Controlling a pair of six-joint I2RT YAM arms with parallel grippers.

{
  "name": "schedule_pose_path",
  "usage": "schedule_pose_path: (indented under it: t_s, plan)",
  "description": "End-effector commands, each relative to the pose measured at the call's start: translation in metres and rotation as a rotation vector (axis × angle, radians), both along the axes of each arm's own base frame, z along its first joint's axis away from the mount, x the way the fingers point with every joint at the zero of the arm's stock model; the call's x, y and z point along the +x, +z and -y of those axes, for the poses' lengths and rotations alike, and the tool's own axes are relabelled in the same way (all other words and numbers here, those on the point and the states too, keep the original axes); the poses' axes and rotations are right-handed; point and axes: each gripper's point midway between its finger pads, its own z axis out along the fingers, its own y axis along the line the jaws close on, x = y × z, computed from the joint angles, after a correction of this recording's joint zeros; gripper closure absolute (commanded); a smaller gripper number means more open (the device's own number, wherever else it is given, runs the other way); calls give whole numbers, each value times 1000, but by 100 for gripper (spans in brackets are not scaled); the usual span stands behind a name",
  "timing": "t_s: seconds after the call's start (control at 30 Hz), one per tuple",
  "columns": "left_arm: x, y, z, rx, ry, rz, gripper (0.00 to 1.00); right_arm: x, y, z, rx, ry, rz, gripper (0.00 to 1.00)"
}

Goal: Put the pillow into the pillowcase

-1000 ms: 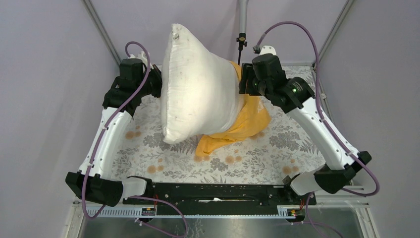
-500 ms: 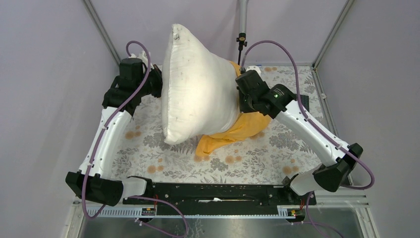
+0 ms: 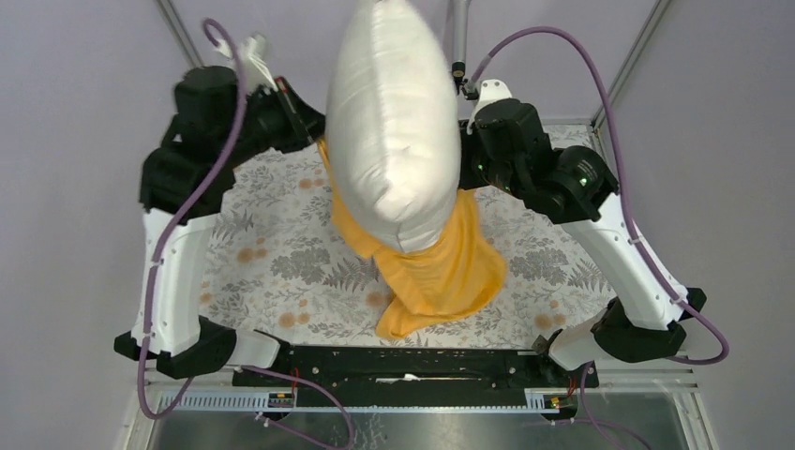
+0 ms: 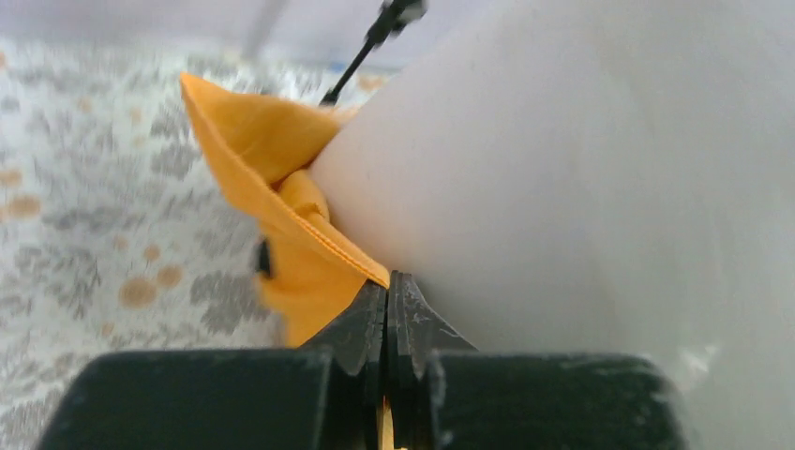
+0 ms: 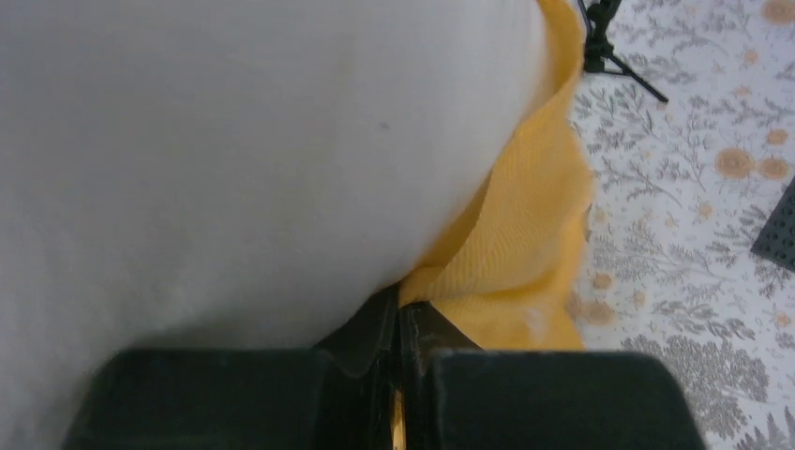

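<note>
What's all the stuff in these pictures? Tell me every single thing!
pillow: one, white, held up in the middle, lower end inside the pillowcase
pillowcase: one, orange-yellow, hanging around the pillow's lower end, reaching down toward the table
table: one, grey leaf pattern with orange flowers, under everything
small stand: one, black, near the table's far edge
left arm, right arm: two, white and black, purple cables
left tool: black, shut on the pillowcase's edge
right tool: black, shut on the pillowcase's edge

floral tablecloth (image 3: 281, 272) lying flat | small black tripod (image 5: 597, 28) standing on it | lilac walls (image 3: 84, 141) around
</note>
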Motion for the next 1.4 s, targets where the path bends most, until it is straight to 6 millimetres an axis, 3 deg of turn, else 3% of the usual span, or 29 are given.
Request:
schedule_pose_path:
  t_s: [0.0,0.03,0.1,0.17,0.23,0.27,0.3,0.33,0.37,0.43,0.5,0.57,0.7,0.77,0.83,0.9,0.97,1.13,1.3,1.37]
  plan:
    - [-26,118,-21,-134,68,323,100,16,-35,-15,-14,-14,-43,100]
    - [-20,117,-20,-141,74,316,100,12,-35,-14,-1,-11,-44,100]
    - [-5,93,-9,-132,52,262,100,7,-18,-8,38,-11,-14,100]
    - [7,52,1,-85,26,175,100,4,22,8,88,-45,74,100]
    - [4,20,6,-29,17,121,100,4,65,28,145,-81,165,100]
    - [-2,11,8,-13,2,109,100,4,86,37,168,-101,213,100]
    - [-9,8,7,-5,-7,104,100,7,93,41,155,-118,229,100]
    - [-16,13,4,-7,-7,110,100,8,92,40,142,-113,222,100]
    - [-27,30,-1,-24,-3,144,100,7,83,33,128,-86,186,100]
    - [-39,63,-10,-61,24,213,100,4,45,13,96,-18,81,100]
    - [-40,79,-14,-87,46,243,100,3,2,4,79,-3,12,100]
    - [-24,61,-7,-71,52,197,100,-1,-34,6,57,-13,-35,100]
    - [4,-25,20,-33,-12,9,100,-2,-95,18,-48,-61,-117,100]
    - [12,-58,19,-11,15,-34,100,-5,-114,15,-60,-43,-149,100]
    - [16,-77,16,8,40,-67,100,-8,-125,11,-70,-16,-176,100]
    - [18,-80,15,9,56,-67,100,-17,-124,3,-53,47,-190,99]
    - [21,-80,11,21,75,-64,100,-28,-117,-2,-33,110,-179,89]
    - [19,-76,8,32,86,-56,100,-64,-92,-9,50,293,-139,75]
    - [20,-80,4,44,94,-62,100,-102,-38,-14,184,508,-16,100]
    - [20,-82,4,46,91,-66,100,-113,-26,-15,204,577,16,100]
